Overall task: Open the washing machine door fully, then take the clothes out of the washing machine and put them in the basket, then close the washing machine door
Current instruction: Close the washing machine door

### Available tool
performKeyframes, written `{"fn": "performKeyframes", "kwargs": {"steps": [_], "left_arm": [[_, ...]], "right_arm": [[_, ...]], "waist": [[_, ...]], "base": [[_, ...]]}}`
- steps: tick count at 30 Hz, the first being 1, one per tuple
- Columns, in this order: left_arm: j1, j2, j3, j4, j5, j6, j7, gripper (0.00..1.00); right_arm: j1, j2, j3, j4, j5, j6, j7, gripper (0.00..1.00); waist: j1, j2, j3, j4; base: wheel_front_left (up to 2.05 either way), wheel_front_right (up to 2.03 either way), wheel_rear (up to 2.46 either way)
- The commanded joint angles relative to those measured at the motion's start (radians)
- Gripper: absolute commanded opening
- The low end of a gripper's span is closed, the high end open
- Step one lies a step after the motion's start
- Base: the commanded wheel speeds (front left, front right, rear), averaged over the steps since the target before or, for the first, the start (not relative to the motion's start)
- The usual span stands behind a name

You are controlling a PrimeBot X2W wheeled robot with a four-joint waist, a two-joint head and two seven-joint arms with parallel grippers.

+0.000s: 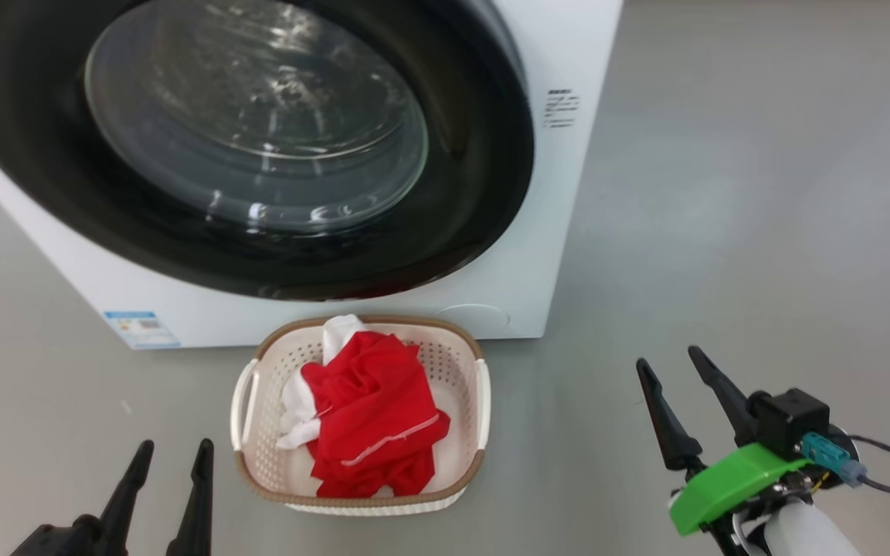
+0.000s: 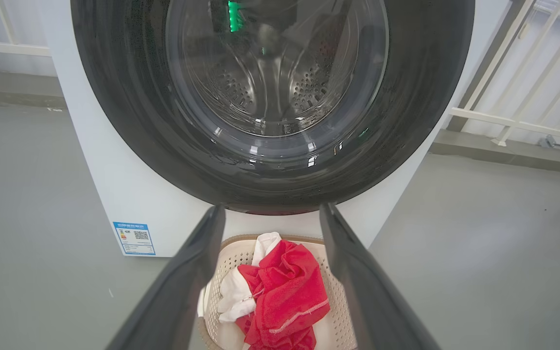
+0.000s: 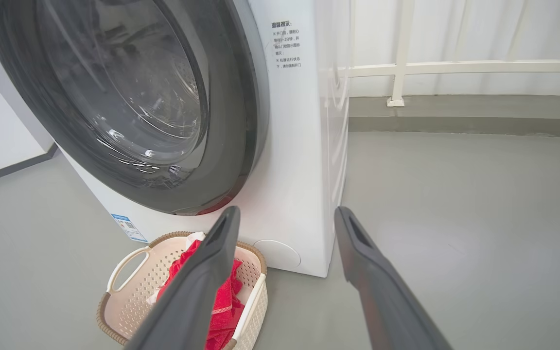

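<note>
Left end effector (image 1: 174,446), near left: fingers spread, empty. Right end effector (image 1: 667,357), near right: spread, empty. Basket (image 1: 479,371), centre floor: holds red clothes (image 1: 375,409). Washing machine door (image 1: 491,154), far: shut against washing machine (image 1: 561,46).

The right end effector (image 3: 286,210) stands with fingers apart, empty. Beyond it the washing machine door (image 3: 114,97) sits shut on the washing machine (image 3: 304,170); red clothes (image 3: 221,301) lie in the basket (image 3: 129,262).

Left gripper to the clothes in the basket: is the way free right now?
Probably yes. The left gripper is open and empty, just left of the basket. The clothes lie uncovered on top, with nothing between.
</note>
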Motion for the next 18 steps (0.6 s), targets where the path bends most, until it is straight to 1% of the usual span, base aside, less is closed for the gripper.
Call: {"fn": "performKeyframes", "kwargs": {"steps": [1,7,18], "left_arm": [[-0.009,0.019,0.04,-0.022,0.008,0.001,-0.012,1.0],[0.01,0.018,0.06,-0.022,0.013,0.001,-0.012,1.0],[0.061,0.008,0.098,-0.023,0.025,0.001,-0.012,1.0]], "right_arm": [[0.007,0.0,0.013,-0.029,0.009,-0.004,-0.006,1.0],[0.067,-0.009,-0.02,-0.052,0.013,-0.004,-0.006,1.0],[0.14,-0.021,-0.05,-0.082,0.013,-0.004,-0.006,1.0]], "waist": [[0.0,0.0,-0.023,-0.03],[0.0,0.0,-0.036,-0.057],[0.0,0.0,-0.069,-0.101]], "base": [[0.0,0.0,0.0],[0.0,0.0,0.0],[0.0,0.0,0.0]]}}
